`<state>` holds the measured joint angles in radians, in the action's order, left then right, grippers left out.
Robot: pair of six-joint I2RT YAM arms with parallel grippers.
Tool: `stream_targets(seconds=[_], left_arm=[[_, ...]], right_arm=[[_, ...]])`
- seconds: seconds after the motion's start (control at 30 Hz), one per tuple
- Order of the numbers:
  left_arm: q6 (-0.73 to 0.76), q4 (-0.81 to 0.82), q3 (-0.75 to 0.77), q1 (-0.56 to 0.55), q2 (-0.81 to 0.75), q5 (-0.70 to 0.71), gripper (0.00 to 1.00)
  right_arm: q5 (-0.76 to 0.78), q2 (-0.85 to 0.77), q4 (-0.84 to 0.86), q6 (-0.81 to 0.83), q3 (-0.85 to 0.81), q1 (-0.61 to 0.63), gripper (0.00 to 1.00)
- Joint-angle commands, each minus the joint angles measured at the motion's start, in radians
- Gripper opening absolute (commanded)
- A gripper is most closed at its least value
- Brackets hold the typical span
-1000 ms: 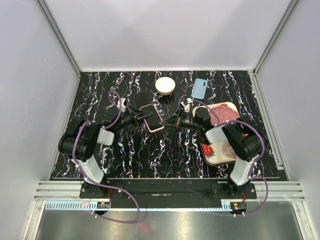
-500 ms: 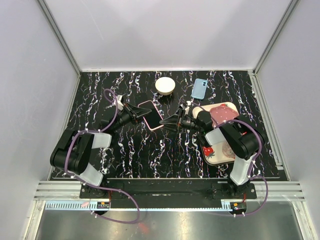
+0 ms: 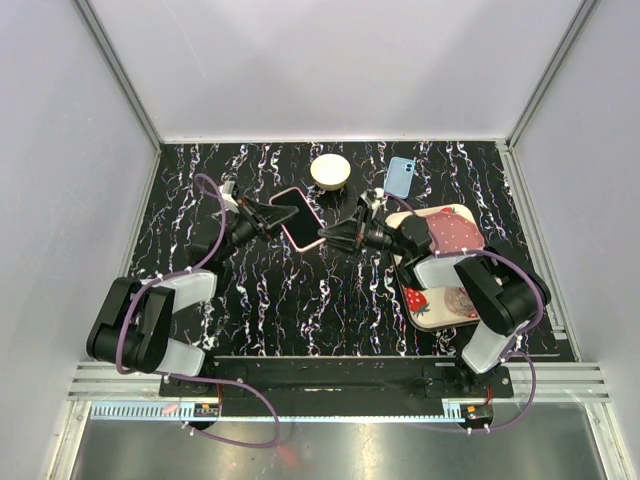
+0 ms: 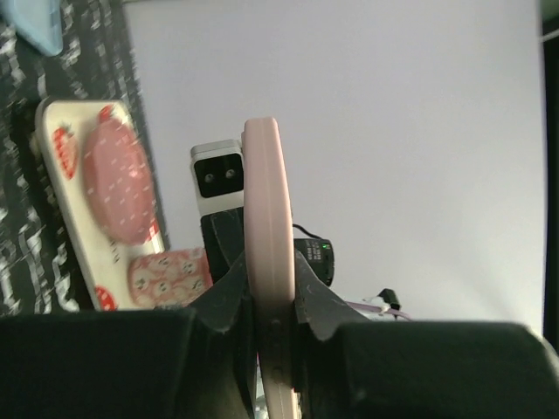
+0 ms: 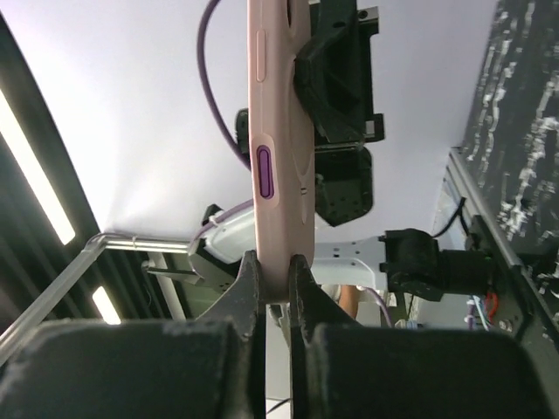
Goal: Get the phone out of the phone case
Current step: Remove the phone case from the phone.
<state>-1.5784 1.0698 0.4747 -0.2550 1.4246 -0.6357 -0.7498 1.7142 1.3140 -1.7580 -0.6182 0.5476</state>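
A phone with a dark screen sits in a pink case (image 3: pixel 301 218) and is held in the air above the black marbled table, between my two grippers. My left gripper (image 3: pixel 275 215) is shut on the case's left edge, and the case (image 4: pixel 265 262) shows edge-on between its fingers in the left wrist view. My right gripper (image 3: pixel 332 236) is shut on the case's lower right corner. In the right wrist view the pink case (image 5: pixel 278 148) stands edge-on with a purple side button. The phone is still seated in the case.
A white round bowl (image 3: pixel 329 171) and a light blue phone case (image 3: pixel 400 177) lie at the back of the table. A strawberry-print tray (image 3: pixel 425 305) with pink pouches lies at the right, under my right arm.
Both grippers have lifted the cased phone and carried it up and toward the back of the table. The left arm has stretched forward. Both grips stay shut on the case.
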Motion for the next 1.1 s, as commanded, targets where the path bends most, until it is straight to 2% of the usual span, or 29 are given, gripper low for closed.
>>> stream_targets(seconds=[0.0, 0.1, 0.13, 0.3, 0.53, 0.67, 0.8, 1.07], left_arm=[[-0.003, 0.428, -0.008, 0.011, -0.032, 0.036, 0.0], [-0.078, 0.595, 0.007, 0.013, 0.017, 0.022, 0.0], [-0.078, 0.596, 0.015, 0.013, 0.02, 0.018, 0.0], [-0.061, 0.596, 0.028, 0.01, -0.015, 0.028, 0.0], [-0.147, 0.596, 0.119, 0.01, -0.035, 0.024, 0.0], [-0.16, 0.535, 0.191, 0.01, -0.082, -0.018, 0.0], [-0.13, 0.452, 0.229, 0.01, -0.157, -0.05, 0.0], [-0.137, 0.438, 0.289, 0.002, -0.265, -0.048, 0.0]], right_arm=[[0.046, -0.028, 0.252, -0.193, -0.178, -0.008, 0.0], [0.07, -0.005, 0.254, -0.235, -0.228, -0.006, 0.0], [0.078, -0.001, 0.254, -0.244, -0.239, -0.006, 0.0], [0.118, 0.036, 0.255, -0.274, -0.29, -0.002, 0.0], [0.179, 0.139, 0.255, -0.322, -0.336, -0.003, 0.0], [0.118, 0.188, 0.254, -0.331, -0.512, 0.006, 0.0], [0.125, 0.212, 0.254, -0.373, -0.6, 0.006, 0.0], [0.182, 0.162, 0.254, -0.42, -0.614, 0.014, 0.0]])
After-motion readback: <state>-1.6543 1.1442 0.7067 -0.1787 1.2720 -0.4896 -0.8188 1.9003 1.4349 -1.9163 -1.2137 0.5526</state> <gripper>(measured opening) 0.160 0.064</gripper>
